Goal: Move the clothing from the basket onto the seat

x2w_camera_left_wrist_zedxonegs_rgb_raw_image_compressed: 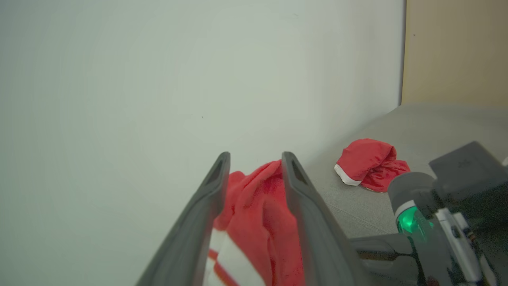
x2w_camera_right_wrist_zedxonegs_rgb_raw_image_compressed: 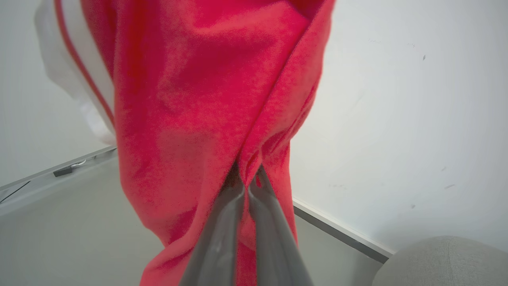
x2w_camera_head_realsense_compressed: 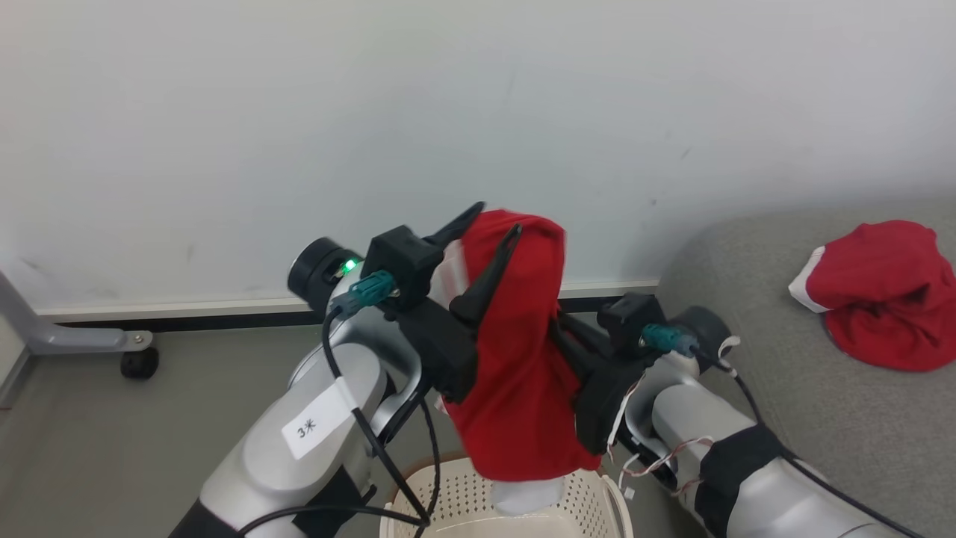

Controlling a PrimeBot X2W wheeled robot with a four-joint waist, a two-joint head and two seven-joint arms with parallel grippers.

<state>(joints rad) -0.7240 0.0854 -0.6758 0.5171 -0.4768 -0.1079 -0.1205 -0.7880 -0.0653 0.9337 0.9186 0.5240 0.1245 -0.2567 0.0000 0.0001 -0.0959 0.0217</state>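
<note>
The grey seat (x2w_camera_head_realsense_compressed: 821, 433), upholstered in coarse woven fabric with a rounded corner, fills the right side of my head view, its back edge against the white wall (x2w_camera_head_realsense_compressed: 478, 112). The basket (x2w_camera_head_realsense_compressed: 590, 508), cream plastic with perforated sides, stands on the floor (x2w_camera_head_realsense_compressed: 149, 418) off the seat's rounded corner, directly beneath my raised arms. One red garment (x2w_camera_head_realsense_compressed: 881, 295), soft and crumpled with a white cuff showing, lies on the seat near its wall-side edge, well apart from the basket; that half of the job looks done. The second garment (x2w_camera_head_realsense_compressed: 515, 373), fleecy red with white panels, hangs in a long drape above the basket, its white hem down at rim level. I judge it is held high so that it comes clear of the rim before the swing over to the seat.

The right gripper (x2w_camera_right_wrist_zedxonegs_rgb_raw_image_compressed: 247, 176) has its fingers pressed together on a fold partway down the cloth. The left gripper (x2w_camera_left_wrist_zedxonegs_rgb_raw_image_compressed: 256, 159) has its fingers apart with a thick wad bunched between them at the top of the drape. I cannot tell whether they press on it or the cloth merely rests there.
</note>
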